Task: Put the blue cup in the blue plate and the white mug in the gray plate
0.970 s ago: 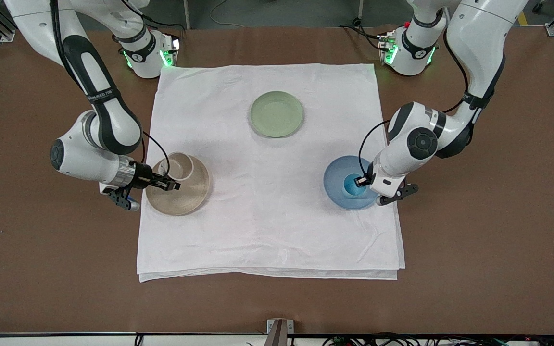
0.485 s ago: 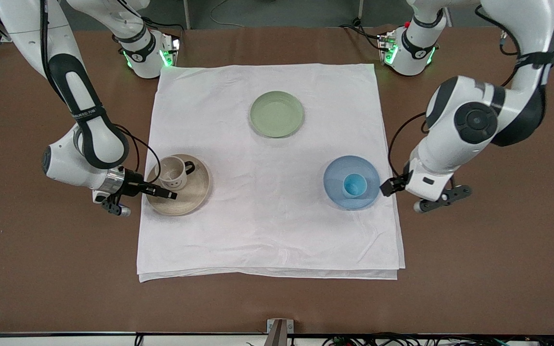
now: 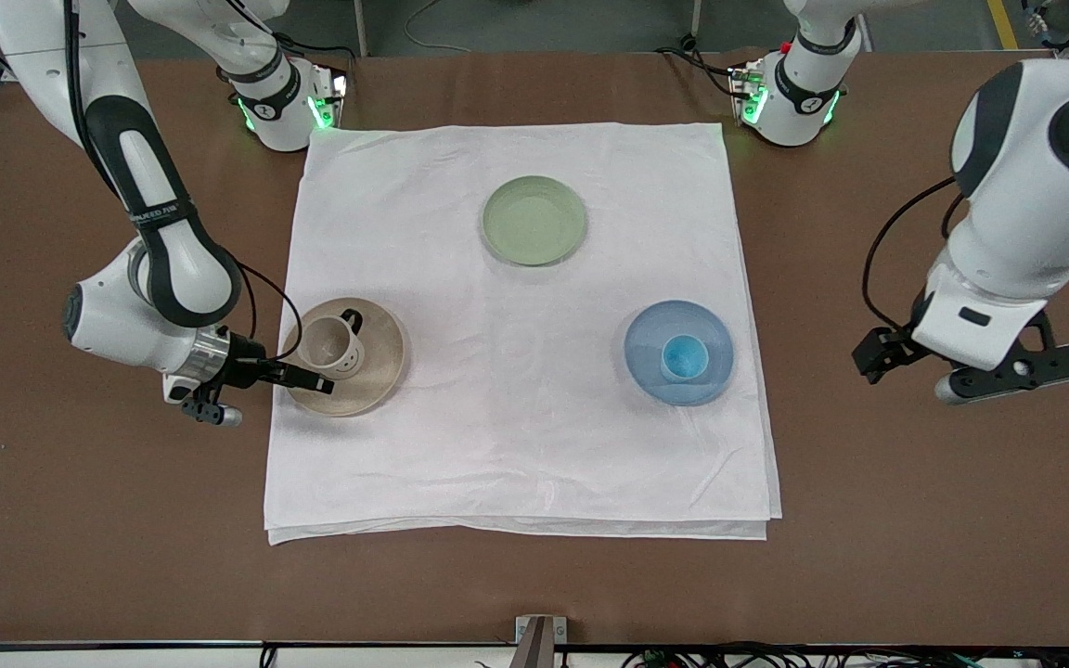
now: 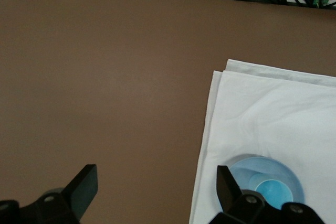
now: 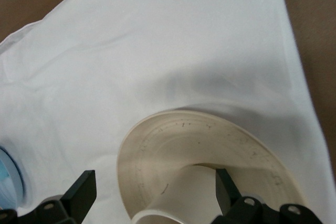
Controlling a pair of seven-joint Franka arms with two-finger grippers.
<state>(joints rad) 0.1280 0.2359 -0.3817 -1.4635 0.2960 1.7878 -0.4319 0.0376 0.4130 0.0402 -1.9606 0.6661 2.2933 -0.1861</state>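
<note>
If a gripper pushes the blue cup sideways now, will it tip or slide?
The blue cup looks small and probably light, so it likely slides first. It stands upright in the blue plate, whose raised rim may stop it and tip it. Its smooth-looking tapered wall may slip between fingers.

Right wrist view: mug (image 5: 173, 195) cut by frame edge, handle and face marks unseen; gray plate (image 5: 157, 145) partly cut. Left wrist view: blue plate (image 4: 268, 169) half hidden by left end effector (image 4: 157, 195) finger. Front view: mug's marks too small to read.
</note>
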